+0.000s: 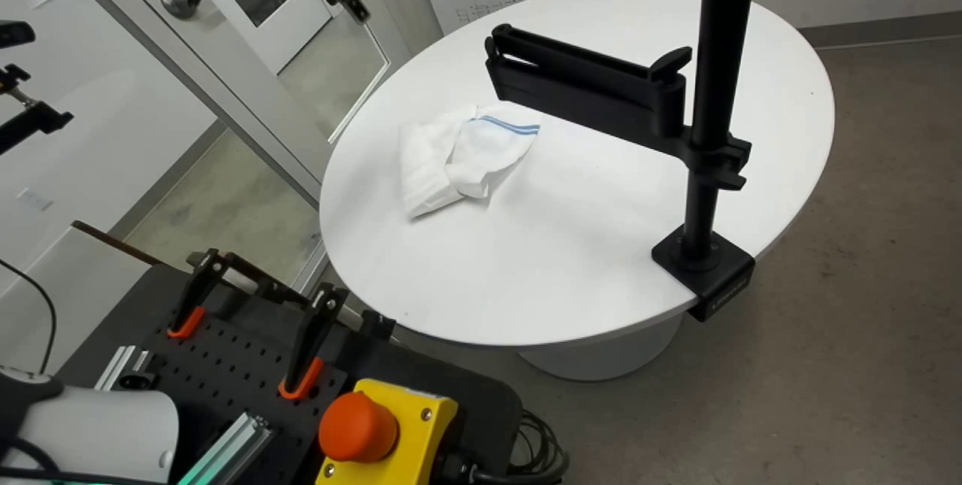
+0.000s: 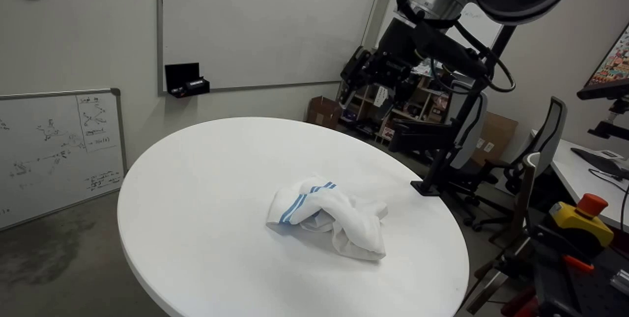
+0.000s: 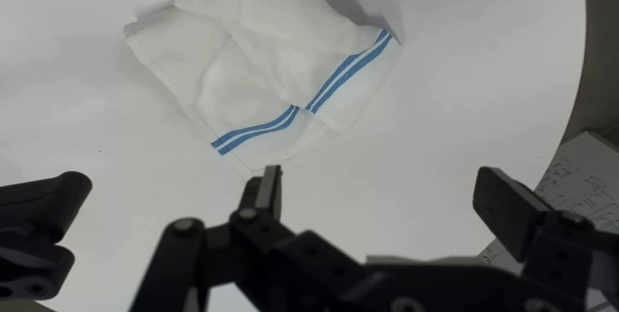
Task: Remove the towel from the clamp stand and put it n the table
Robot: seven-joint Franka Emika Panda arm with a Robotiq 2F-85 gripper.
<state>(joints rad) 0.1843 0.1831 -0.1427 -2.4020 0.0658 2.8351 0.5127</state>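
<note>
The white towel with blue stripes lies crumpled on the round white table point(image 1: 556, 282). It shows in both exterior views point(image 1: 470, 158) point(image 2: 334, 218) and in the wrist view point(image 3: 271, 55). The black clamp stand point(image 1: 586, 86) is fixed to the table's edge, with its arm reaching over the table and nothing hanging on it; it also stands in an exterior view point(image 2: 422, 135). My gripper point(image 3: 379, 171) is open and empty, above the table and apart from the towel. It shows high up in both exterior views point(image 1: 272, 7) point(image 2: 362, 108).
Part of the clamp stand point(image 3: 43, 215) is close beside the gripper at the wrist view's left. A yellow box with a red button point(image 1: 387, 432) and black clamps point(image 1: 312, 334) sit on the robot's dark base table. A whiteboard point(image 2: 59, 155) leans on the wall.
</note>
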